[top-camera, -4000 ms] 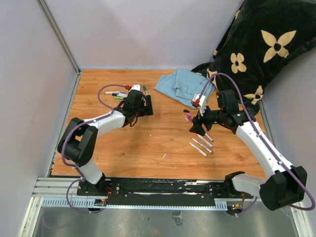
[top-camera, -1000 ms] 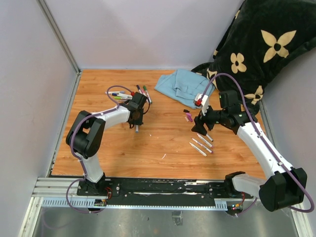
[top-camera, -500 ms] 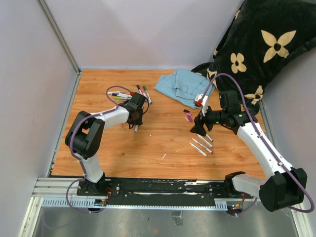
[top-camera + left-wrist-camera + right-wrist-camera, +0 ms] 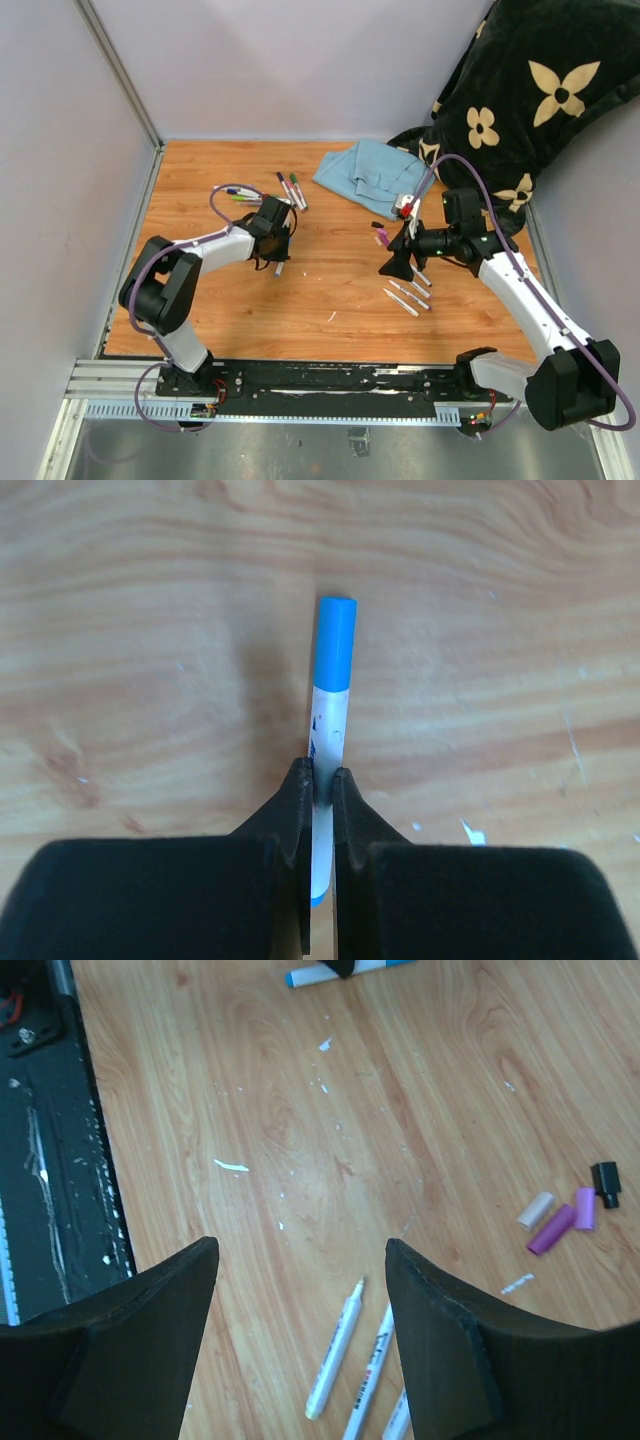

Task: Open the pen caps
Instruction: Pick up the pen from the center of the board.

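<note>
Left gripper [image 4: 320, 772] clenched on the blue pen [image 4: 328, 720] at mid-barrel, so its blue cap [image 4: 337, 640] juts clear ahead where the other hand could take it. The pen is low over the table [image 4: 150, 630], left of centre; whether it touches, I cannot tell. Right gripper [image 4: 300, 1252] spread wide and holding nothing, above the bare pens [image 4: 335, 1365]. Loose caps [image 4: 552, 1228] lie nearby. Capped pens [image 4: 296, 190] wait far left.

The wooden table [image 4: 340, 290] carries a crumpled blue cloth [image 4: 370, 172] at its far side, capped markers [image 4: 290, 190] left of that, uncapped white markers [image 4: 405, 297] toward the right, and loose caps [image 4: 551, 1229] just beyond them
</note>
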`<control>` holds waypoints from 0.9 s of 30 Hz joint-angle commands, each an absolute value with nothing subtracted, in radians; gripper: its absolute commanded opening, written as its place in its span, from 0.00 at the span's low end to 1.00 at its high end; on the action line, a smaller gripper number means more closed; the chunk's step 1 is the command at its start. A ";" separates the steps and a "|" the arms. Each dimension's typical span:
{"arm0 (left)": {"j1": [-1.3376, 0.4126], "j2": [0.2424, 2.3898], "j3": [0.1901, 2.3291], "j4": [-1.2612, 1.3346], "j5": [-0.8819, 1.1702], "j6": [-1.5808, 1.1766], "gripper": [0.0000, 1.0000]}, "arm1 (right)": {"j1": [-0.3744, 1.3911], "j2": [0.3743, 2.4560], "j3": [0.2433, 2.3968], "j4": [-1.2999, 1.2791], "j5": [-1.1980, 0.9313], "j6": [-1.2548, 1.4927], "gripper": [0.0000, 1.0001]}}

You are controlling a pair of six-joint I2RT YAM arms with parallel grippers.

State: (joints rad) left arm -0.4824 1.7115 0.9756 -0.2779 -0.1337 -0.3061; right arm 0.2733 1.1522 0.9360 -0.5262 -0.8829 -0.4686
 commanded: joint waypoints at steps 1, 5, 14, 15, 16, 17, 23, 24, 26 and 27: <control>-0.521 1.589 0.887 -0.156 -0.043 -0.361 0.00 | 0.262 1.111 0.882 -0.405 -1.017 -0.359 0.68; -0.572 1.480 0.772 0.039 0.022 -0.452 0.00 | 0.261 1.089 0.810 -0.241 -1.074 -0.238 0.68; -0.753 1.336 0.564 0.601 0.037 -0.679 0.00 | 0.261 1.158 0.744 -0.034 -1.142 -0.027 0.69; -0.774 1.336 0.553 0.650 0.021 -0.694 0.00 | 0.261 1.169 0.743 -0.022 -1.145 -0.007 0.69; -0.796 1.338 0.548 0.696 0.000 -0.707 0.00 | 0.261 1.177 0.737 -0.006 -1.147 0.016 0.68; -0.815 1.342 0.545 0.741 -0.019 -0.720 0.00 | 0.262 1.185 0.729 0.022 -1.148 0.049 0.68; -0.883 1.387 0.558 0.871 -0.121 -0.739 0.00 | 0.266 1.189 0.684 0.130 -1.092 0.158 0.67; -0.882 1.398 0.572 0.822 -0.137 -0.737 0.00 | 0.266 1.188 0.698 0.086 -1.056 0.117 0.67; -0.882 1.414 0.602 0.737 -0.147 -0.697 0.00 | 0.259 1.190 0.731 -0.002 -0.985 0.051 0.67; -0.883 1.416 0.599 0.722 -0.148 -0.688 0.01 | 0.252 1.192 0.746 -0.032 -0.980 0.034 0.67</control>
